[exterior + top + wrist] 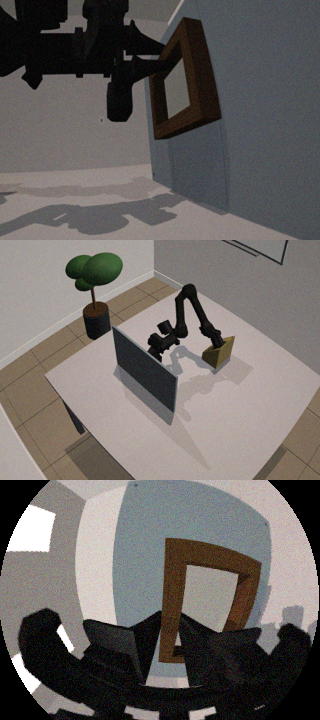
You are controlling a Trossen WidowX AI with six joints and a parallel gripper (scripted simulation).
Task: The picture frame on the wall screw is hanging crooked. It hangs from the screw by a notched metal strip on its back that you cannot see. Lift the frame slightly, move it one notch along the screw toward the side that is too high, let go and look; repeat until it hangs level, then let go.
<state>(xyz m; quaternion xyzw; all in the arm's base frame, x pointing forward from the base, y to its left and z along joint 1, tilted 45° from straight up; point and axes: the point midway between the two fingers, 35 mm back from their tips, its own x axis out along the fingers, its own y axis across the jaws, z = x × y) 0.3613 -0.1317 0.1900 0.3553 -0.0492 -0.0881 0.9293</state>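
The brown picture frame (191, 72) (215, 552) hangs crooked at the blue-grey wall panel (271, 103) (140, 565). In the exterior view its near side sits higher than its far side. My gripper (166, 55) (170, 614) is shut on the frame's upper bar toward the far end, one finger above the bar and one inside the opening. The screw and the notched strip are hidden behind the frame. In the top view the panel's dark back (144, 366) hides the frame and the fingertips.
The arm (180, 314) reaches from a yellowish wedge-shaped stand (223, 358) to the panel, above the pale table (245, 420). A potted plant (96, 322) stands on the floor behind the table. A framed board (268, 247) hangs on the room wall.
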